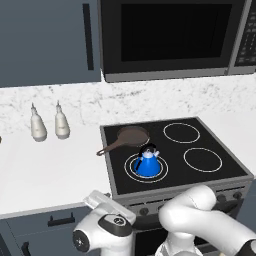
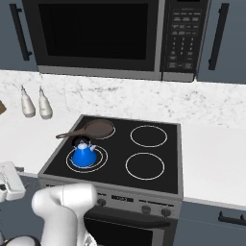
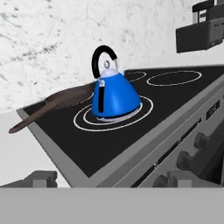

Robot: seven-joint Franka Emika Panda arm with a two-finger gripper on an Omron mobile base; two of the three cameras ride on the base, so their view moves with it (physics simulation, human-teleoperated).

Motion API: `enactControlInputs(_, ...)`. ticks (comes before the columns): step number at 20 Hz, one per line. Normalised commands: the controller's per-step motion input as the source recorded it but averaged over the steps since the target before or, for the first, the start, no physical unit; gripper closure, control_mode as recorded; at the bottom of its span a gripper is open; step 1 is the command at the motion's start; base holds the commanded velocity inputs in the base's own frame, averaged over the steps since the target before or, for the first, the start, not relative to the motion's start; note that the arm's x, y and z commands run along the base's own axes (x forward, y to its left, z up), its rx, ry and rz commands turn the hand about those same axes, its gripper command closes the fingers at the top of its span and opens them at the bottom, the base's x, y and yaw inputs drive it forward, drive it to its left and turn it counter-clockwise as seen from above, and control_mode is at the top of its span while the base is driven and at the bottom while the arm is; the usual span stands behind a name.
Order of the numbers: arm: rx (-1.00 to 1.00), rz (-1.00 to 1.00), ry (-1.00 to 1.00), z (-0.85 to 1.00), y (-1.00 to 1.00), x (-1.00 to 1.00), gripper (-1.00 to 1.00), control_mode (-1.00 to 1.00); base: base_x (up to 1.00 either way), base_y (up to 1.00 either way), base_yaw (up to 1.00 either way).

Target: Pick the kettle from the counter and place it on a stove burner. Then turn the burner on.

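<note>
base views: high, flanking | hand view: low, near | shared: kettle (image 1: 148, 163) (image 2: 85, 154) (image 3: 114, 94)

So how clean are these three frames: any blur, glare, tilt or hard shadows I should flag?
Left base view: sharp, flat even light, only a faint shadow under the kettle. Right base view: equally sharp, no glare on the black cooktop glass. Hand view: rolled, so the stove edge slants; the frying pan handle looks slightly soft, the marbled backsplash coarse.

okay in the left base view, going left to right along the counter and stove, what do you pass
Left bottle → right bottle → pan → kettle on the burner → right front ring.
</note>
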Motion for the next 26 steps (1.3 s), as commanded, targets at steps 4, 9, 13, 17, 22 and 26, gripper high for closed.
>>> enactControlInputs(4,-0.06,0.08,0.00,-0.46,-0.03,-0.21,-1.00,-1.00,0.00,0.00,0.00)
enactControlInputs(9,-0.05,0.11,0.00,-0.46,-0.16,-0.11,-1.00,-1.00,0.00,0.00,0.00)
enactControlInputs(13,-0.02,0.11,-0.01,-0.33,-0.21,0.00,-1.00,-1.00,0.00,0.00,0.00)
enactControlInputs(17,0.00,0.10,-0.05,-0.04,-0.32,0.00,-1.00,-1.00,0.00,0.00,0.00)
enactControlInputs(22,0.00,0.13,0.00,-0.09,-0.14,0.01,-1.00,-1.00,0.00,0.00,0.00)
enactControlInputs(26,0.00,0.09,0.01,-0.05,-0.04,0.00,-1.00,-1.00,0.00,0.00,0.00)
